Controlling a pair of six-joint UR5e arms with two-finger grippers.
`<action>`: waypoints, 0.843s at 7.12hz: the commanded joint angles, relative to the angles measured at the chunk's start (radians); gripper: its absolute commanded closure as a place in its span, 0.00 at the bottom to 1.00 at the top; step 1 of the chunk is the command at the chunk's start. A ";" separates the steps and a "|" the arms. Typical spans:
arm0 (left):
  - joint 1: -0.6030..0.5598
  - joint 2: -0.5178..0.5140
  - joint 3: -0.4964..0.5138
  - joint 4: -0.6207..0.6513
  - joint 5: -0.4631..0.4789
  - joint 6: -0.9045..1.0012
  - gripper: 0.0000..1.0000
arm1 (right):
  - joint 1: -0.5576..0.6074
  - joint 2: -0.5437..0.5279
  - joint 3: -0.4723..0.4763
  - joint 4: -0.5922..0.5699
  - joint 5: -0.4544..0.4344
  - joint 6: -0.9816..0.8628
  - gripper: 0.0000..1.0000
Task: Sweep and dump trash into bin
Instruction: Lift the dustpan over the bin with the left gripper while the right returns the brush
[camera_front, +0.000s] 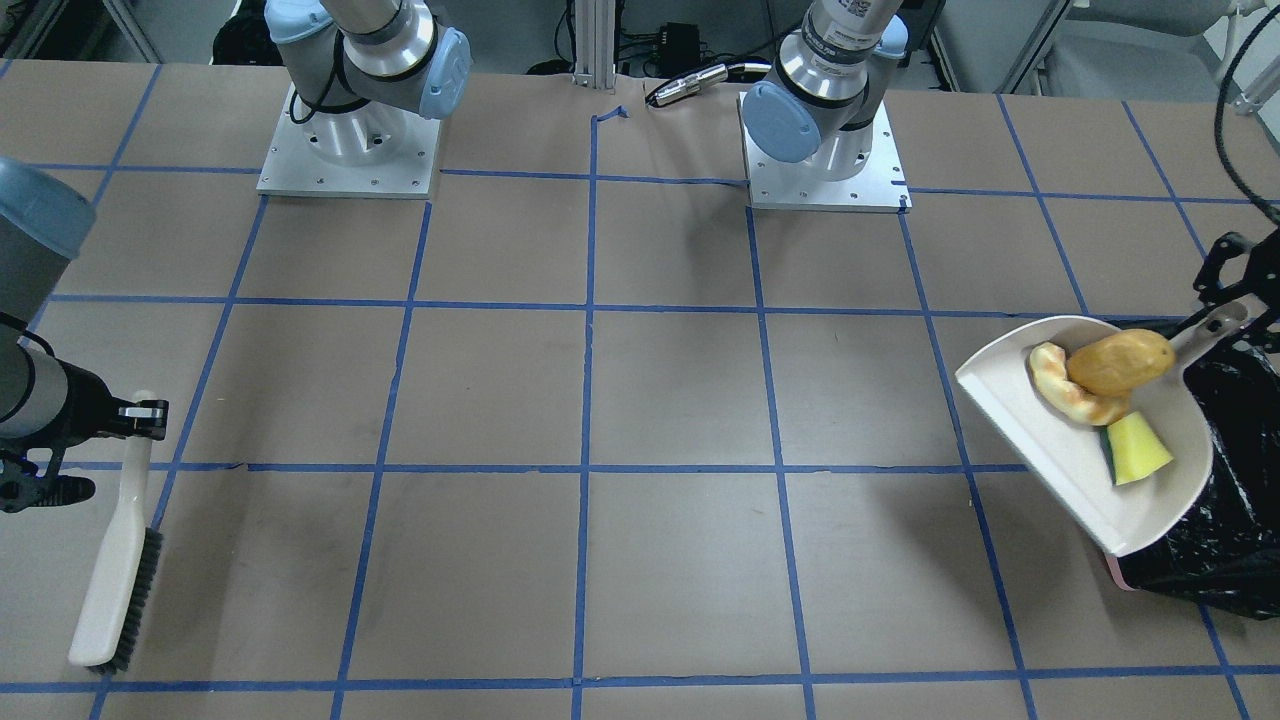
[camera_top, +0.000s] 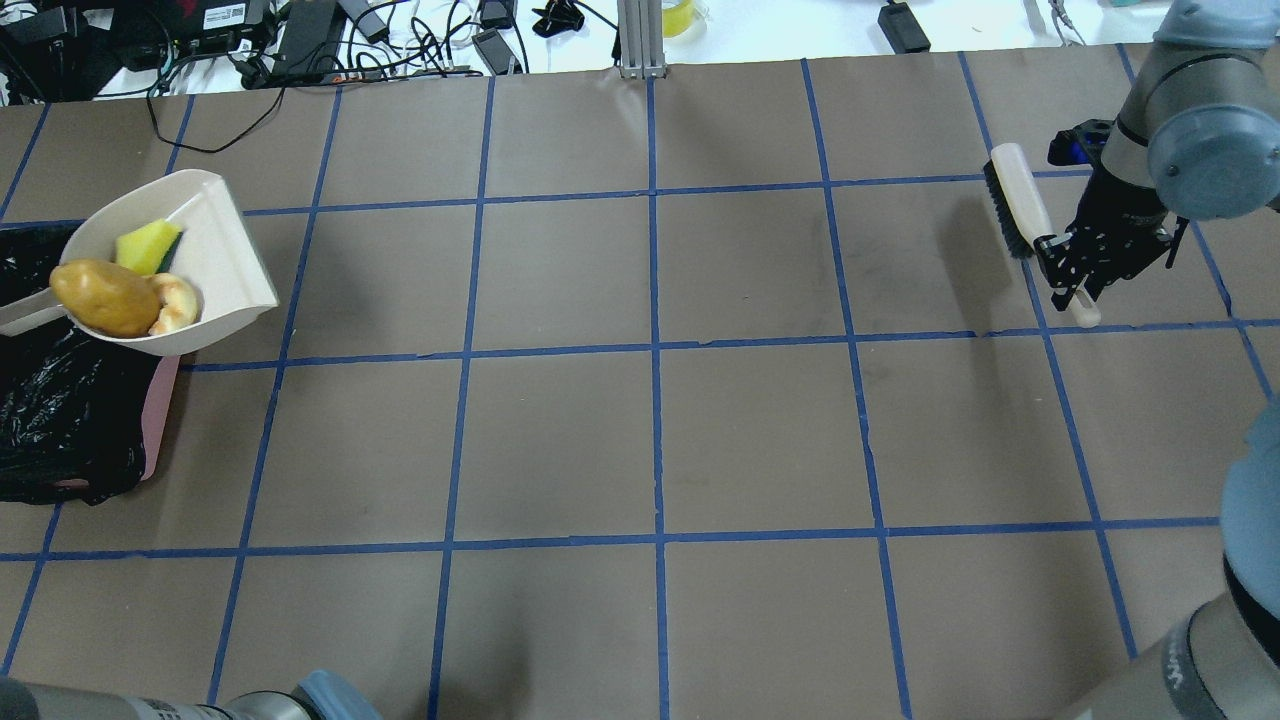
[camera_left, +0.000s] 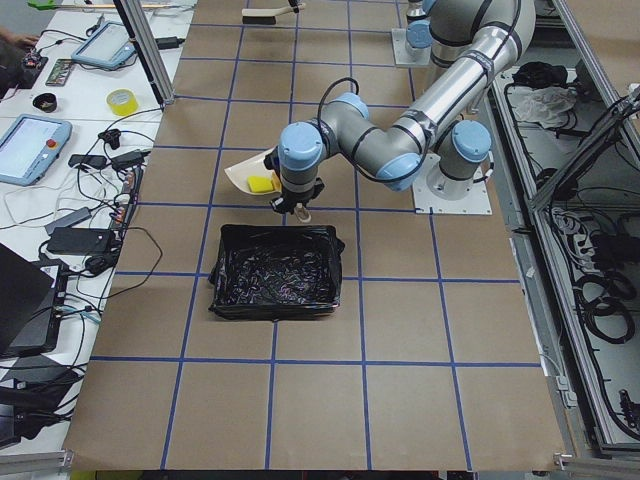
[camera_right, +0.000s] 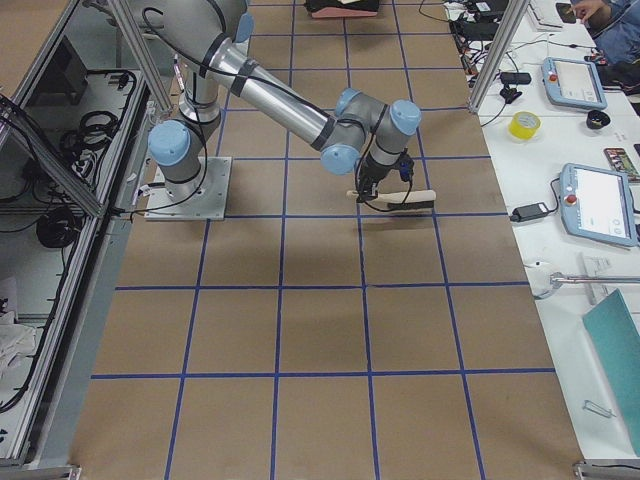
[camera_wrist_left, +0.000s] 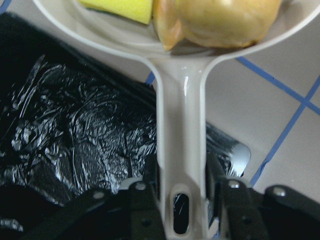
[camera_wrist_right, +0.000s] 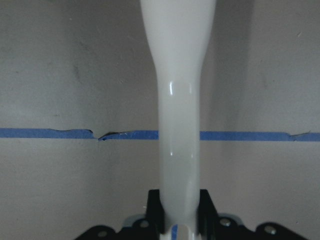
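Observation:
My left gripper is shut on the handle of the beige dustpan, held raised over the edge of the bin, a pink container lined with black plastic. In the pan lie the golden-brown potato lump, the curved toasted bread piece and the yellow wedge with green edge. The pan also shows in the overhead view. My right gripper is shut on the white handle of a hand brush, whose bristles hang above the table at the far side.
The brown paper table carries a blue tape grid. The two arm bases stand at the back edge in the front-facing view. Cables and devices lie beyond the far table edge.

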 joint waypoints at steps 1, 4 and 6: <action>0.063 -0.048 0.152 -0.060 0.113 -0.001 1.00 | -0.008 0.003 0.026 -0.007 0.005 0.006 1.00; 0.104 -0.131 0.289 0.004 0.357 0.054 1.00 | -0.008 0.003 0.026 -0.011 0.008 -0.003 0.16; 0.036 -0.141 0.285 0.090 0.570 0.181 1.00 | -0.008 0.000 0.023 -0.057 0.005 0.006 0.01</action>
